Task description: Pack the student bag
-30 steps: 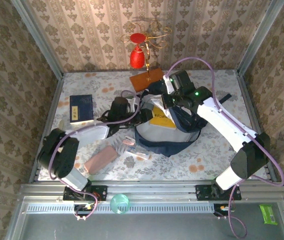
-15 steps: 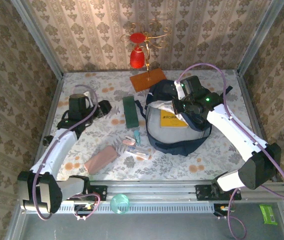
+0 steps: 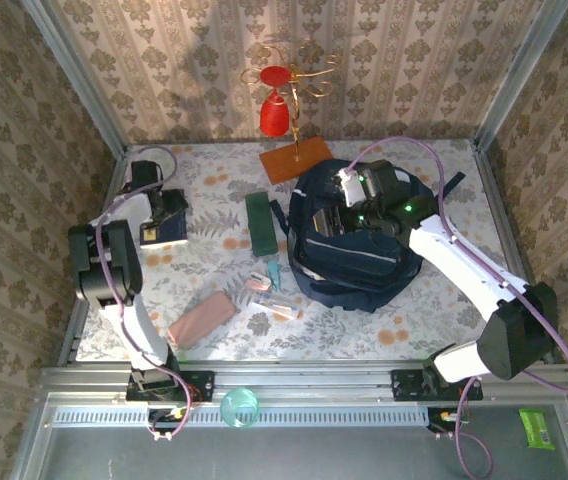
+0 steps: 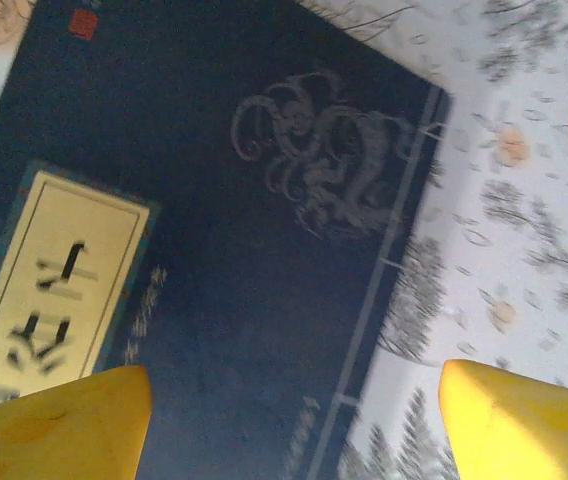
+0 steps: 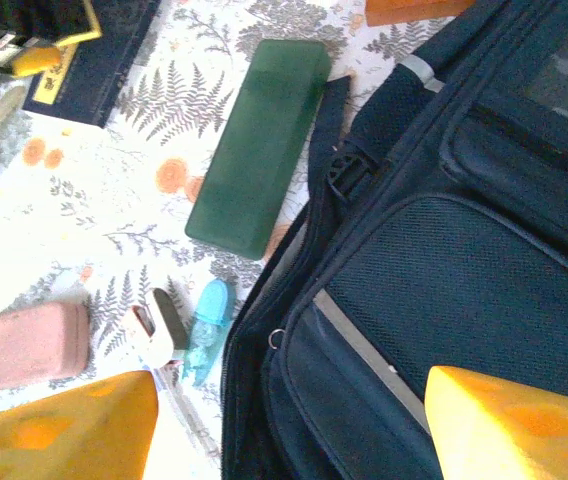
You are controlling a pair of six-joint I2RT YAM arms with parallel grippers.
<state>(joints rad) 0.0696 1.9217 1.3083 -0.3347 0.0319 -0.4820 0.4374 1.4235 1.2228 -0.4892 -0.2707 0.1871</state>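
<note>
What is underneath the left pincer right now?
The dark blue book, with its gold title label, lies flat on the floral table below the open left pincer. Whatever is beneath the book is covered.

— Is there any writing to be read?
— On the dark blue book, a cream label bears black brush characters, blurred past reading. A small red seal sits near its corner, likewise illegible.
</note>
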